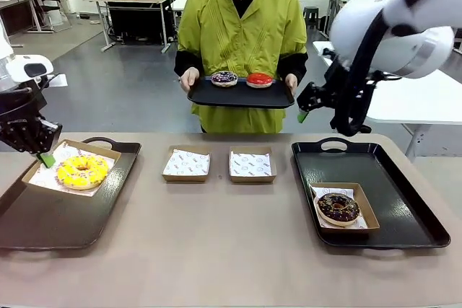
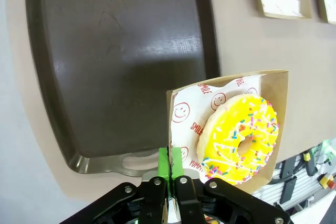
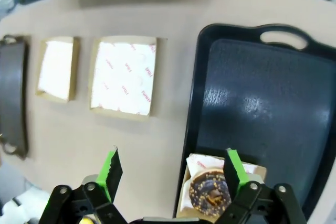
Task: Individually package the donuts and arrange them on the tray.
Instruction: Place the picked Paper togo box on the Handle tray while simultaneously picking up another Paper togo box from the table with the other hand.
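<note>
At the near left, the left gripper [image 2: 170,157] is pressed together on one side wall of a paper-lined box [image 2: 281,103], and nothing else is pinched. The yellow donut [image 2: 240,137] is carried in this box, which is held at the far left corner of the left tray [image 1: 43,229]. The box is held above the tray, not resting flat on it.

At the near right, the chocolate donut [image 1: 338,208] is seated in its own box on the right tray [image 1: 404,178]. The right gripper [image 3: 171,163] is held high above the table with its fingers spread wide, and nothing is gripped.

Between the trays, two empty boxes [image 1: 186,163] [image 1: 252,164] are laid side by side on the table.

At the far side, a third tray [image 1: 242,96] is held by the person, and the purple donut [image 1: 224,78] and red donut [image 1: 259,79] are offered on it.

The step in hand is judged to be placement of the boxed yellow donut. For the next move, the box is to be set down level inside the tray rim before the side wall is released.
</note>
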Robot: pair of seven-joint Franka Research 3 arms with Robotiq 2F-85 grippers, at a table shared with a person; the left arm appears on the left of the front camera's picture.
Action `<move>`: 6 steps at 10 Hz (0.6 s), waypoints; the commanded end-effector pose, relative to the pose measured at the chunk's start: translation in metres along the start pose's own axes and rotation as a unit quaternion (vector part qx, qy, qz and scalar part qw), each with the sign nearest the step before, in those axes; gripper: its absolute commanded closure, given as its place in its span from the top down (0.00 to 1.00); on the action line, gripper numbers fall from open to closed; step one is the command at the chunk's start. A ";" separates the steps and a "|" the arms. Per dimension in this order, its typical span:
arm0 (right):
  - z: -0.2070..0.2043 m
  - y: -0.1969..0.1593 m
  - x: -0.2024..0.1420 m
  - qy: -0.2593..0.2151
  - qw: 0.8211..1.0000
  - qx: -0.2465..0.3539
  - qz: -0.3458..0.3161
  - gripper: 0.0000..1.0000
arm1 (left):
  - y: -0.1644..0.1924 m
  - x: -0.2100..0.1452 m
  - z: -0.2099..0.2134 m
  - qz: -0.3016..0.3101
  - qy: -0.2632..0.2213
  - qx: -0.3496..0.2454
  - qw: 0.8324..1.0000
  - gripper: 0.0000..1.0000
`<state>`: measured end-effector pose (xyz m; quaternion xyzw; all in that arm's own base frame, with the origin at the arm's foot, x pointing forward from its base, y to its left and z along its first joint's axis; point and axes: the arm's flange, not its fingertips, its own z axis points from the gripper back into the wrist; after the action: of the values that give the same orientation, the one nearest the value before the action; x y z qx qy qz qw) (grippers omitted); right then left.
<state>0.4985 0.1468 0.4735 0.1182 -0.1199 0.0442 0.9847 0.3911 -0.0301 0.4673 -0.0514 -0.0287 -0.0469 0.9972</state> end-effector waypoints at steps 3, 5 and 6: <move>-0.050 0.058 0.043 0.042 0.995 -0.090 -0.021 1.00 | 0.027 -0.022 -0.036 0.048 -0.017 0.070 0.996 0.01; -0.082 0.086 0.055 0.067 0.991 -0.112 -0.008 1.00 | 0.033 -0.028 -0.047 0.063 -0.015 0.059 0.996 0.01; -0.100 0.100 0.057 0.074 0.990 -0.117 0.000 1.00 | 0.032 -0.019 -0.039 0.039 -0.006 0.055 0.998 0.01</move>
<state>0.5497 0.2525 0.4157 0.0172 -0.0589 0.0395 0.9973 0.3736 0.0003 0.4165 0.0018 -0.0317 0.0033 0.9995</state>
